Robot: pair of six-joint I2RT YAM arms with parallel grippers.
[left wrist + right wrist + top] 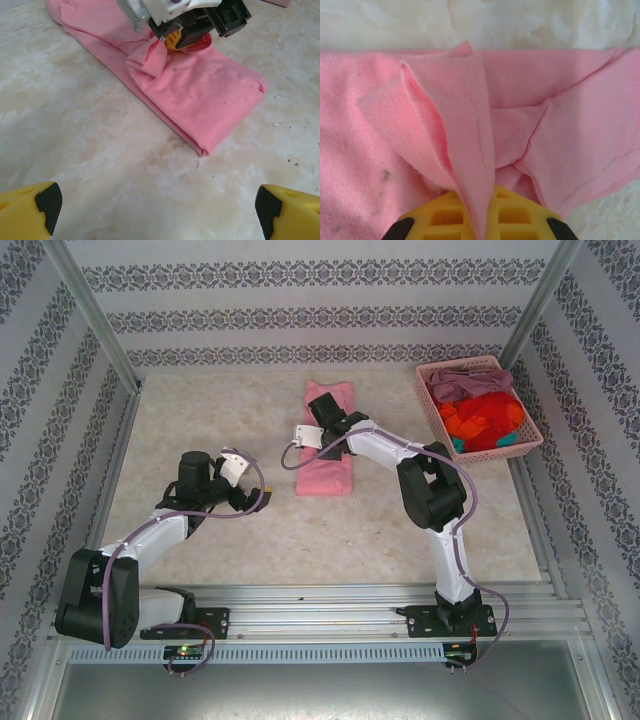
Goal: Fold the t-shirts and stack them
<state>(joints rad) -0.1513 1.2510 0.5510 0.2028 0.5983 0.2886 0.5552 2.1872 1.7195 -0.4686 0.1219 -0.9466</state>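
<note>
Marbled beige table (300, 540), walled in by patterned panels, carried one light pink t-shirt (328, 475), which lay as a long narrow strip in the upper centre of the overhead view. Folding that shirt looked to be the step in hand. It was already narrowed lengthwise, and the right gripper (323, 423) sat on its middle with its jaws closed on a raised pleat of cloth. The right wrist view showed the pleat running down between the yellow fingers (520, 217).

The next move probably called for laying the pinched fold down on the middle of the strip and letting go, low enough that the layers beneath did not drag. The other shirts (485, 415) waited heaped in the pink basket (432, 405) at upper right.

The right arm reached up and leftward from its base at lower right, elbow bent. The left arm was folded at lower left. The left gripper (250, 480) was spread wide and empty above bare table, just left of the strip's lower end and facing it.
</note>
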